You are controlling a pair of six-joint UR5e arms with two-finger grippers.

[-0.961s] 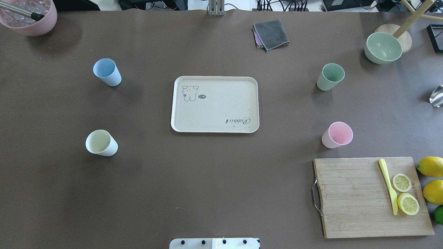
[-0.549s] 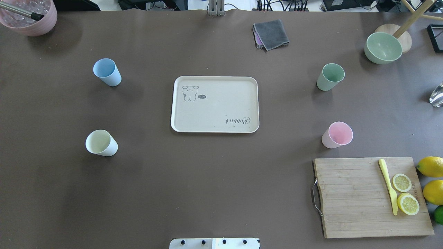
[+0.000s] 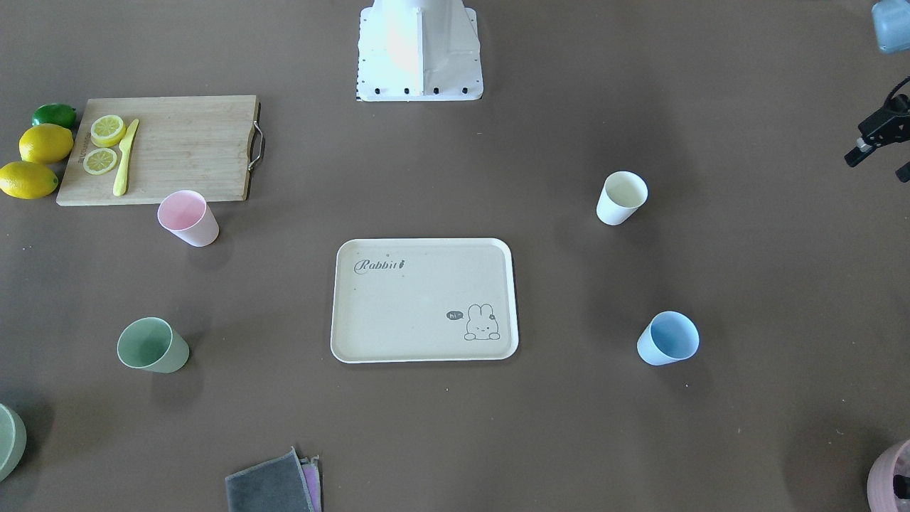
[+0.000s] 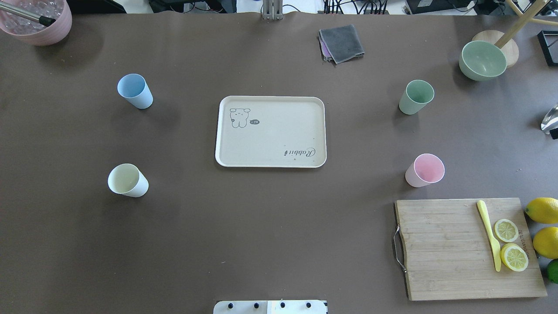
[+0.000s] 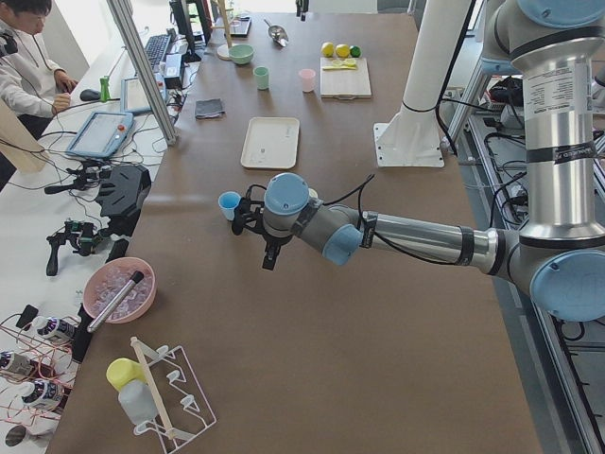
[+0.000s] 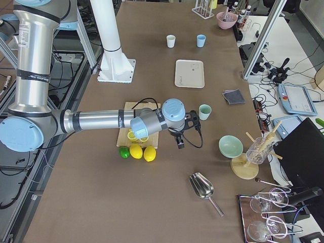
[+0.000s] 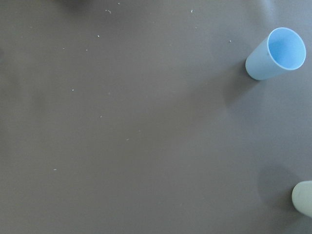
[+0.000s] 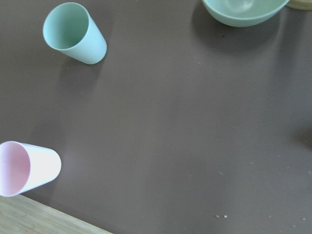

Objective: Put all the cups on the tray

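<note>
The cream tray (image 4: 270, 135) lies bare at the table's middle. The blue cup (image 4: 135, 90) and the cream cup (image 4: 127, 180) stand to its left. The green cup (image 4: 415, 97) and the pink cup (image 4: 424, 170) stand to its right. All are upright on the table. My left gripper (image 5: 269, 248) hovers outside the blue cup (image 7: 275, 53) and cream cup (image 7: 303, 197); only a dark part shows at the front view's edge (image 3: 878, 135). My right gripper (image 6: 180, 139) hovers near the green cup (image 8: 74, 32) and pink cup (image 8: 27, 168). Both grippers are open.
A wooden cutting board (image 4: 440, 248) with a yellow knife and lemon slices lies at the front right, lemons beside it. A pale green bowl (image 4: 482, 60) and a metal scoop (image 4: 550, 118) are far right. A grey cloth (image 4: 341, 43) and a mauve pot (image 4: 37, 22) sit at the back.
A small dark part has come in at the overhead view's right edge, just below the scoop. The cups and the tray have not moved.
</note>
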